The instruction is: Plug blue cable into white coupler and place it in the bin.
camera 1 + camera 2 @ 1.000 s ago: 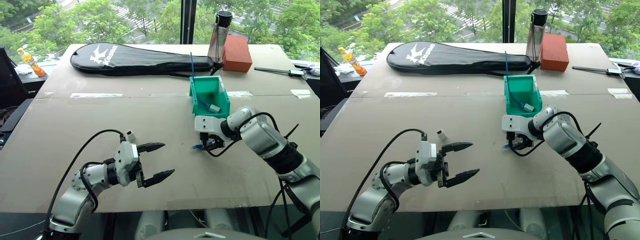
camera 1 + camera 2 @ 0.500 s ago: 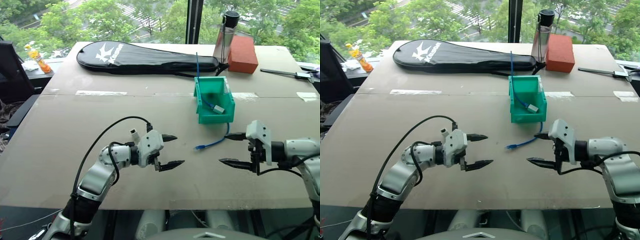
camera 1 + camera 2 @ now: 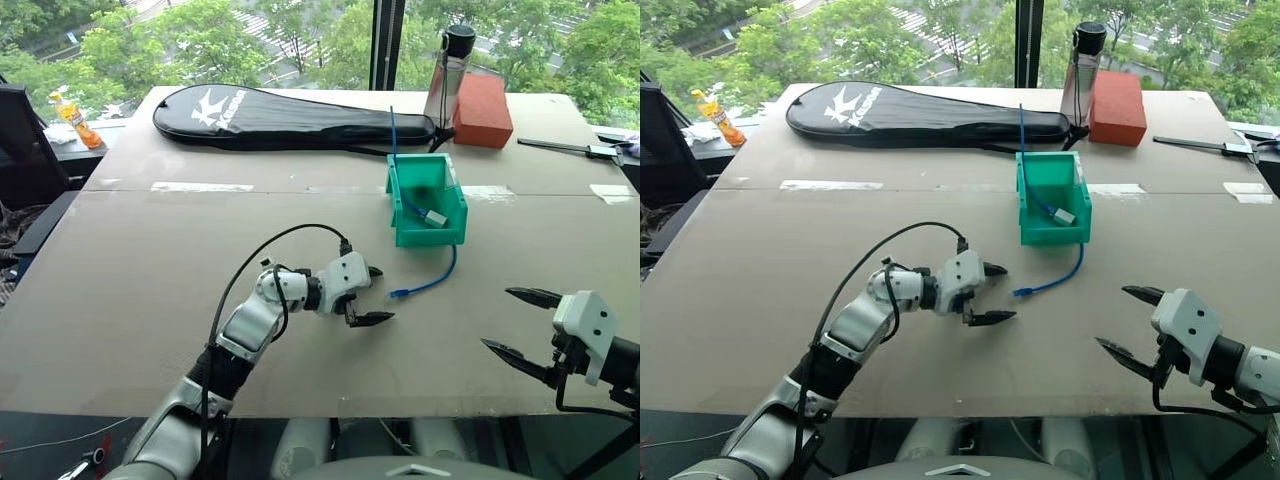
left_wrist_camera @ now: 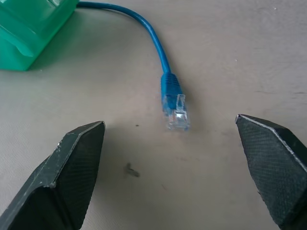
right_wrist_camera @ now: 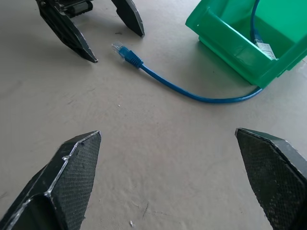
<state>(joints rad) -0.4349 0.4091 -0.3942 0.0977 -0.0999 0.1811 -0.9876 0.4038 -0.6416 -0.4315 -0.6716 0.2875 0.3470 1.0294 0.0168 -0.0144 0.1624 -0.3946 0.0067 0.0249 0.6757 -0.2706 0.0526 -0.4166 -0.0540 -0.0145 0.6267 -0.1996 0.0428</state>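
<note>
Since a second ago our left tool (image 3: 368, 296) has reached toward the blue cable (image 3: 432, 281) while the right tool (image 3: 517, 322) withdrew; both gape empty. The plug lies on the table (image 3: 150, 270), the cable trailing from the bin (image 3: 427, 235); we should straddle the plug squarely before pinching.

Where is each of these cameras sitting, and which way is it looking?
Left and right eye views: on the head, looking forward and down over the table; both arms show, the left pincer near the blue cable.
Left wrist view: on the left wrist, looking along its open pincer at the cable's plug.
Right wrist view: on the right wrist, looking past its open pincer towards the left pincer.
Shared: both wrist views show the cable and the bin.
</note>
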